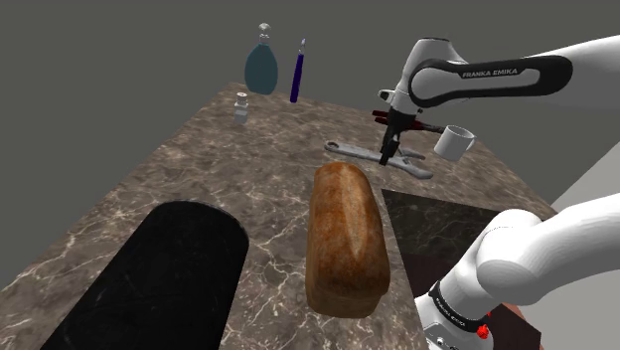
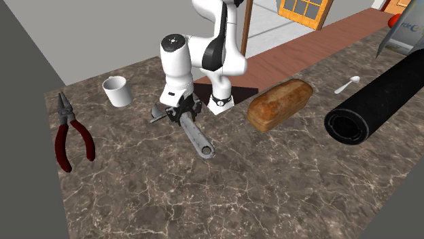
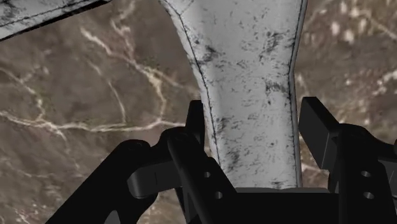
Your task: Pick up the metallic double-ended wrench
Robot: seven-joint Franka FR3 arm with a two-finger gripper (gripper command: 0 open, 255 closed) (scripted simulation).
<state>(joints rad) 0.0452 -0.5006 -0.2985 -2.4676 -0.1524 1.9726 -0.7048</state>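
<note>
The grey metallic double-ended wrench lies flat on the brown marble counter. My black gripper stands straight down over its shaft, near the end closest to the white mug. In the wrist view the speckled grey shaft runs between the two fingers of the gripper and fills nearly the whole gap. Both fingers stand open at its sides, so the gripper is not yet shut on the wrench, which still rests on the counter.
A white mug and red-handled pliers lie close by. A bread loaf and a big black cylinder take up the counter's other side. A bottle, a purple stick, a small shaker and a spoon sit near the edges.
</note>
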